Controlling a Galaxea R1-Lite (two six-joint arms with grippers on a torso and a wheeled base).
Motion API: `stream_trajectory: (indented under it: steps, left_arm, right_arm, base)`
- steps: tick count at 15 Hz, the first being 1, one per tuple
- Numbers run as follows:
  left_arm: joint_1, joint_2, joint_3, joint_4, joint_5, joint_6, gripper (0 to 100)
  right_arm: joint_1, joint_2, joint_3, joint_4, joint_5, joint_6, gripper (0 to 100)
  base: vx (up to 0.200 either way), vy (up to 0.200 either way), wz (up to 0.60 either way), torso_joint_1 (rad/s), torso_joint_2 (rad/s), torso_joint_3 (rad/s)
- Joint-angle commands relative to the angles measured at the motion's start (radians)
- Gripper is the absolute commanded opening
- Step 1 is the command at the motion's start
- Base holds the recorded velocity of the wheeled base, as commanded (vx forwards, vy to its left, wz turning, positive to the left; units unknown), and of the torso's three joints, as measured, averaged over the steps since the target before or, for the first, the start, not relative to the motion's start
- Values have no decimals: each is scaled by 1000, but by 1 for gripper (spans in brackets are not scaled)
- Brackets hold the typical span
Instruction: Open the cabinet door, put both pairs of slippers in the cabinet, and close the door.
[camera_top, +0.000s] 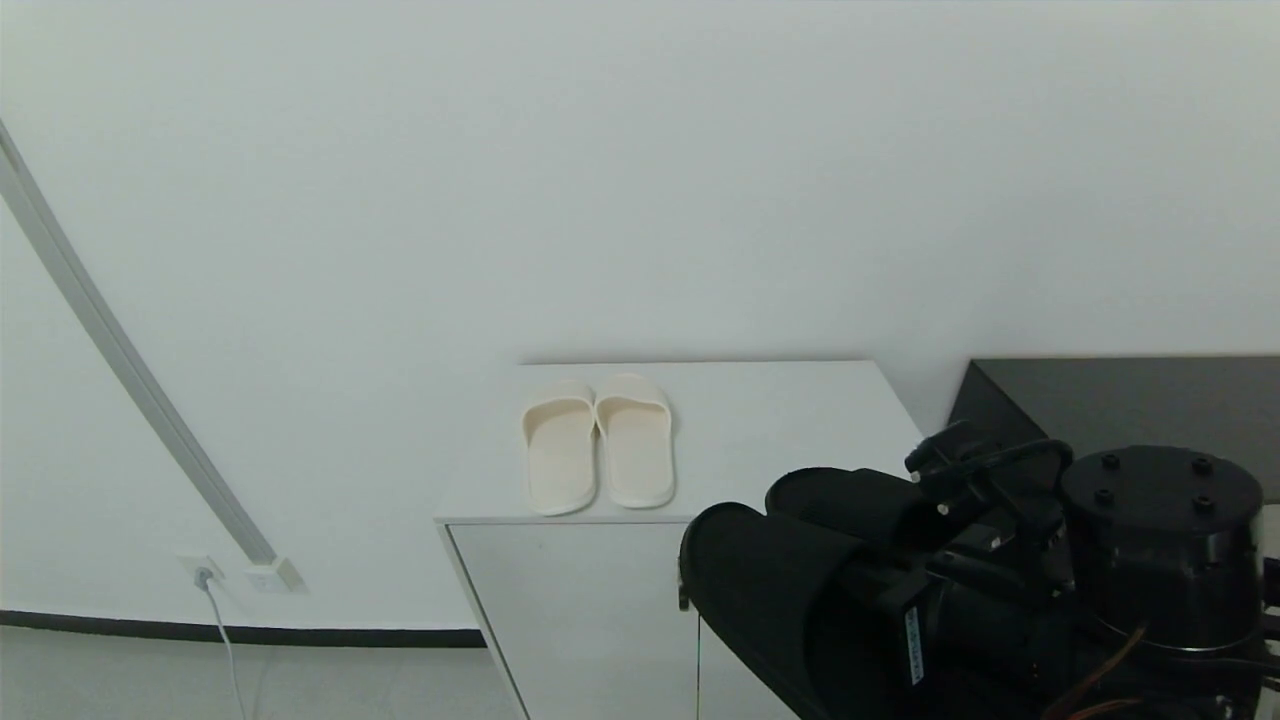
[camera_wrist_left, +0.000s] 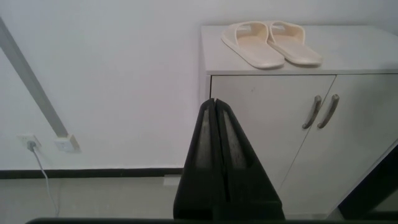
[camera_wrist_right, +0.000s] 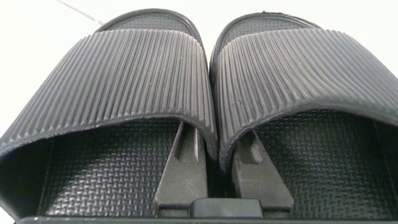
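A cream pair of slippers (camera_top: 598, 445) (camera_wrist_left: 272, 42) lies side by side on top of the white cabinet (camera_top: 780, 420) (camera_wrist_left: 261, 118), near its front left corner. Both cabinet doors are closed, with two metal handles (camera_wrist_left: 320, 112) meeting at the middle. The black pair of slippers (camera_top: 800, 560) (camera_wrist_right: 199, 81) hangs in the air in front of the cabinet's upper right part. My right gripper (camera_wrist_right: 214, 152) is shut on it, one finger inside each slipper, pinching the inner walls together. My left gripper (camera_wrist_left: 215, 104) is shut and empty, low and to the left of the cabinet front.
A dark-topped piece of furniture (camera_top: 1130, 400) stands right of the cabinet against the white wall. A wall socket (camera_top: 203, 573) (camera_wrist_left: 29, 143) with a plugged cable and a slanting grey conduit (camera_top: 120, 350) are to the left. Open floor lies left of the cabinet.
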Motion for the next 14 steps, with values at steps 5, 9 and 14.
stream_trajectory:
  steps: [5,9,14]
  left_arm:
    - [1,1,0,-2,0,0,0]
    - [1,1,0,0,0,-3,100]
    - [1,1,0,-2,-1,10,100]
  right_arm:
    - [0,5,12,0,2,-16,0]
    - [8,14,21,0,3,-16,0]
    - [17,8,48,-22,0,-16,0]
  base:
    - [0,0,0,-73,159,88]
    - [0,0,0,-155,359,200]
    - [0,0,0,-168,397,223]
